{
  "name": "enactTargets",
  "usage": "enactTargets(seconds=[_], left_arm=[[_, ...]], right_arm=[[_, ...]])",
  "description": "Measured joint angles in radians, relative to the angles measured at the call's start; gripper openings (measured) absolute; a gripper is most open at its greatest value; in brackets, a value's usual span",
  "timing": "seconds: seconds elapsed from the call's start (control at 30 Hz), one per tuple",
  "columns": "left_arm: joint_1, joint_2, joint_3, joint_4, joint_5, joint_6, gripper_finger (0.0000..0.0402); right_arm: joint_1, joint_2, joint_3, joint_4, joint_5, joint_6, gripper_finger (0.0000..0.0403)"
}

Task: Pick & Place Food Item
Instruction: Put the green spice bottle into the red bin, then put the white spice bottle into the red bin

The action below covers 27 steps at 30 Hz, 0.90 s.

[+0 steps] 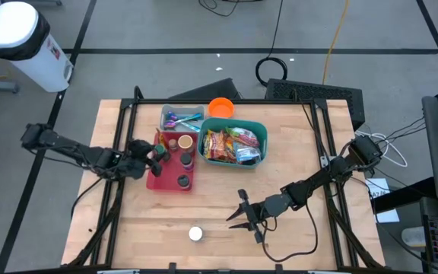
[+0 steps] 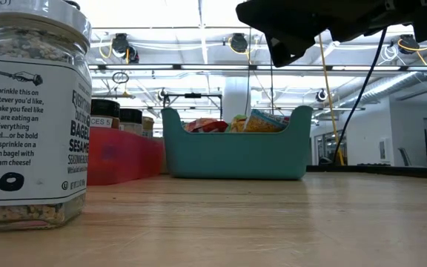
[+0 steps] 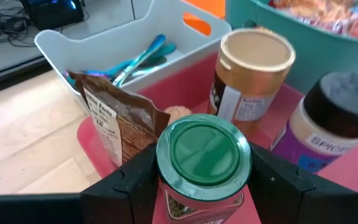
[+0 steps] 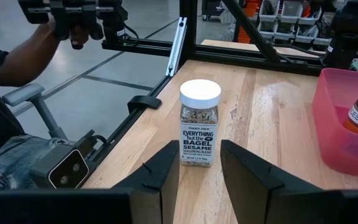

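My right gripper [image 4: 194,171] is nearer the bagel seasoning jar [image 4: 199,122]: jar stands upright on the table, dead ahead of the claw, well apart from the red tray [image 1: 152,183]. Fingers apart, holding nothing. Left gripper [image 3: 197,186] is clamped on a green-lidded jar [image 3: 204,152] over that tray.

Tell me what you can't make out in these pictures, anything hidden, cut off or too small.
- Green-lidded jar, left wrist view: its label is cut off by the picture's lower edge; the left gripper clamps it.
- Seasoning jar, low view: cut off by the left edge.
- Teal bin, low view: its wall hides most of the snack packets.
- Right gripper, low view: partly out of frame above.
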Motion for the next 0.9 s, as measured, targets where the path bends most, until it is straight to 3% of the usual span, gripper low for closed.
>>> enactTargets(seconds=[0.27, 0.57, 0.9], left_arm=[[0.054, 0.039, 0.000, 0.005, 0.077, 0.030, 0.0207], [0.062, 0.056, -0.001, 0.010, 0.088, 0.031, 0.0385], [0.059, 0.056, 0.074, 0.052, 0.189, 0.086, 0.0336]], right_arm=[[0.000, 0.000, 0.000, 0.000, 0.000, 0.000, 0.0112], [0.000, 0.000, 0.000, 0.000, 0.000, 0.000, 0.0112], [0.002, 0.049, 0.000, 0.087, -0.001, -0.024, 0.0124]])
